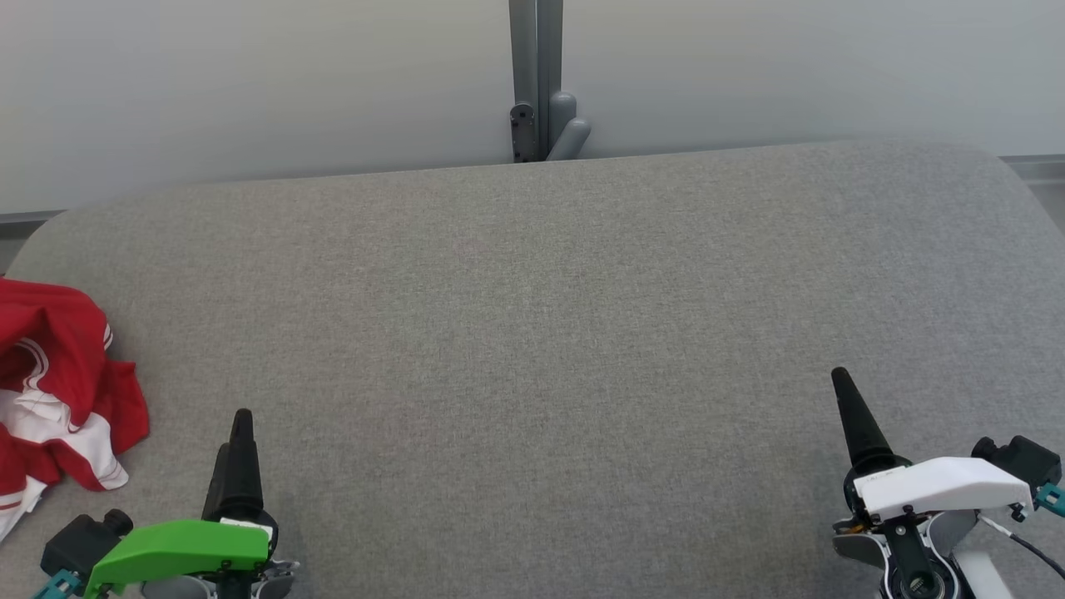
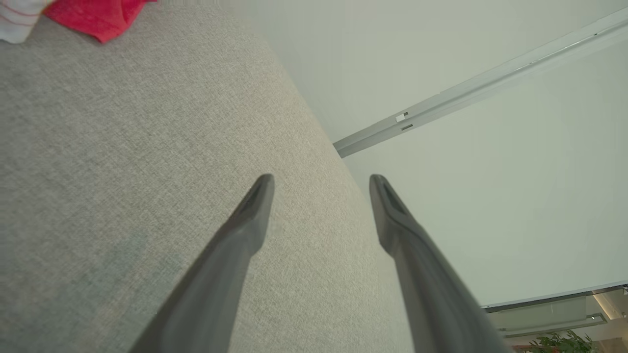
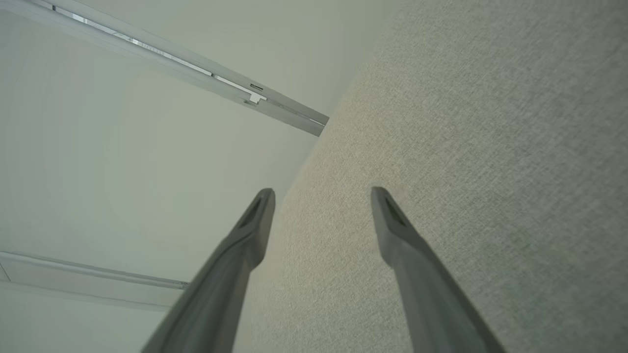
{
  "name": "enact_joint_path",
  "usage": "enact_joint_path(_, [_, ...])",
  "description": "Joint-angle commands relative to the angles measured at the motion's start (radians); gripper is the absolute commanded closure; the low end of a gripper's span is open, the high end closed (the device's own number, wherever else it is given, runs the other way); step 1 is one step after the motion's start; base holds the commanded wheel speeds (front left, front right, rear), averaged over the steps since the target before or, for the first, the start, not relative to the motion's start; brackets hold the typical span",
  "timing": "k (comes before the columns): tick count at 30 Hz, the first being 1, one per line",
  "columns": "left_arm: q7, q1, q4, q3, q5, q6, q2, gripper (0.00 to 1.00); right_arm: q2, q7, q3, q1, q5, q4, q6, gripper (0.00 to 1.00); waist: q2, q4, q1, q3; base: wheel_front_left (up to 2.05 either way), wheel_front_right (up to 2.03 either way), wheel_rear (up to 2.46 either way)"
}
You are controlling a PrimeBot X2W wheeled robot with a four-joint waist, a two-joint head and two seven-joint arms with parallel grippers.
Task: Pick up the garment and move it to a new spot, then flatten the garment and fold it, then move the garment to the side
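Seeing the red-and-white garment (image 1: 58,374) lying bunched at the far left edge of the grey fabric worktop (image 1: 532,333), partly running out of the head view. Just to its right, near the front edge, finding the left gripper (image 1: 241,420) pointing away from the robot, jaws standing wide and gripping nothing. Ending at the far right with the right gripper (image 1: 839,378), well apart from the garment, jaws likewise standing wide and holding nothing.

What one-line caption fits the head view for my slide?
Crumpled red-and-white garment at the left edge of the grey fabric-covered table; left gripper and right gripper both open, empty.
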Motion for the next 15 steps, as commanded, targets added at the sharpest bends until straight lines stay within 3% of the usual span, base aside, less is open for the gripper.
enact_joint_path(1, [-0.011, -0.027, -0.01, 0.003, 0.033, -0.003, 0.007, 0.0, -0.009, -0.012, 0.006, -0.024, -0.036, -0.01, 0.0, 0.0, -0.0001, 0.0, 0.0, 0.001, 0.0, 0.0, 0.0])
enact_joint_path(15, [-0.057, -0.022, -0.028, -0.017, 0.212, -0.003, 0.008, 0.0, -0.016, -0.058, 0.039, -0.028, -0.183, -0.002, 0.001, 0.0, -0.0001, 0.004, 0.0, 0.007, 0.0, 0.0, 0.0])
